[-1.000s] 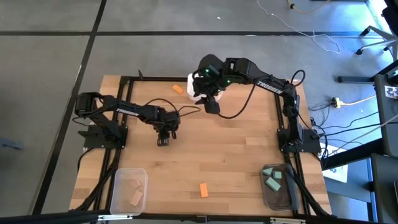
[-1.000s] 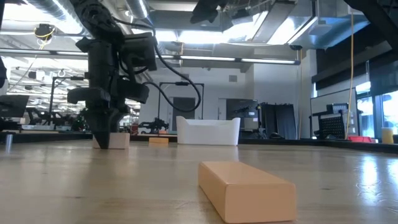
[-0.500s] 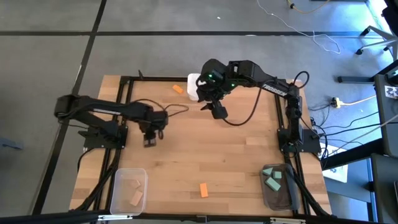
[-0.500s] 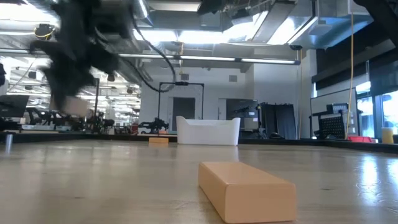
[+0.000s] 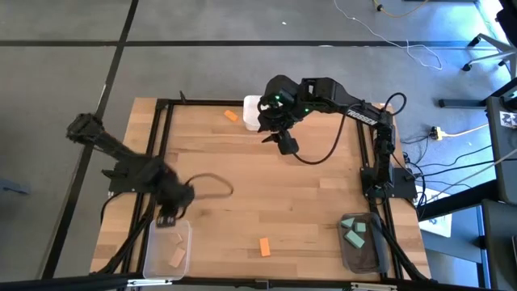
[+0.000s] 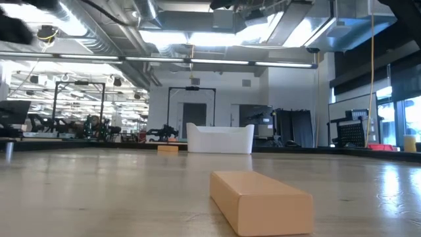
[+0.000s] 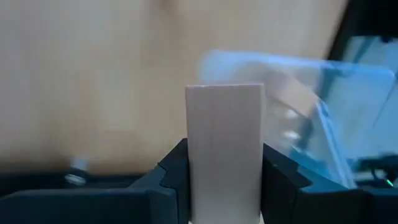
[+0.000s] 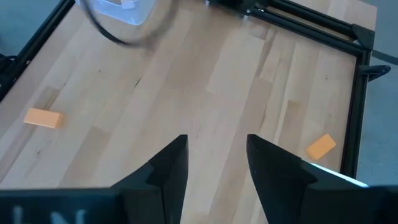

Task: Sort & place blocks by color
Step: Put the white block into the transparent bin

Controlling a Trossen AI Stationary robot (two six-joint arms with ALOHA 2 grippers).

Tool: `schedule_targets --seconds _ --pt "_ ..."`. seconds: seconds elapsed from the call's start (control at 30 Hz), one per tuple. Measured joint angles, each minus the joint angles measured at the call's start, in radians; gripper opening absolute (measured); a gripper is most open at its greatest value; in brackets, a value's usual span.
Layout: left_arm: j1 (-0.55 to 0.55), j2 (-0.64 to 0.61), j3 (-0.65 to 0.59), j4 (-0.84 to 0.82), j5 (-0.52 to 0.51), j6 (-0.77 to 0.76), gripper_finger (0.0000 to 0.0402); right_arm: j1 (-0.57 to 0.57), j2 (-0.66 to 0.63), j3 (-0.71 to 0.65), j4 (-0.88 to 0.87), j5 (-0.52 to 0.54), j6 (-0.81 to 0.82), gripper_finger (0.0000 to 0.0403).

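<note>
My left gripper (image 5: 167,215) hovers by the far edge of the clear bin (image 5: 153,257) at the table's near-left corner, shut on a pale tan block (image 7: 224,144). Two tan blocks (image 5: 176,257) lie in that bin. My right gripper (image 5: 285,145) hangs open over the far middle of the table, next to a white bin (image 5: 252,113). One orange block (image 5: 264,246) lies flat near the near edge; it also fills the front of the low view as an orange block (image 6: 260,201). Another orange block (image 5: 230,115) lies by the white bin. My left gripper pinches the pale tan block between its two fingers (image 7: 169,180), which sit on its two long side faces (image 7: 194,163). The block sticks out past the fingertips and is lifted clear of the table. The clear bin (image 7: 298,124) shows beyond it.
A dark grey bin (image 5: 361,241) at the near-right corner holds teal blocks (image 5: 354,236). Black frame rails (image 5: 161,121) run along the table's edges. Bare wood lies between the arms. The right wrist view shows both orange blocks (image 8: 43,117) (image 8: 321,147) on the table.
My left gripper has lifted the tan block off the middle of the table and swung it fast toward the near-left corner, up to the clear bin, leaving the low view. My right gripper has shifted slightly toward the near edge and away from the white bin.
</note>
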Motion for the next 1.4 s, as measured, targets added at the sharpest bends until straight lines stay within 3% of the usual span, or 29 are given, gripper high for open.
schedule_targets --seconds 0.23,0.4,0.6,0.8,0.93,1.03,1.4 --pt "-0.34 0.054 0.0 0.21 -0.047 -0.384 0.012 0.0 0.0 0.0 0.002 0.0 0.0 0.0165" --pt "-0.472 0.179 0.001 0.294 -0.156 -0.547 0.012 0.0 0.0 0.0 0.015 0.0 0.0 0.0165" --pt "-0.522 0.342 0.001 0.333 -0.205 -0.63 0.012 0.0 0.0 0.0 0.033 0.0 0.0 0.0165" --pt "-0.529 0.452 0.002 0.472 -0.203 -0.632 0.012 0.004 0.0 0.0 0.025 -0.006 -0.009 0.0165" --pt "-0.528 0.503 0.004 0.548 -0.198 -0.625 0.012 0.005 0.001 0.0 -0.005 -0.118 -0.072 0.0165" --pt "-0.529 0.515 0.005 0.557 -0.198 -0.626 0.012 0.005 0.001 0.0 -0.005 -0.176 -0.075 0.0165" --pt "-0.532 0.516 0.004 0.556 -0.203 -0.628 0.0121 0.01 0.001 0.0 -0.014 -0.175 -0.071 0.0165"
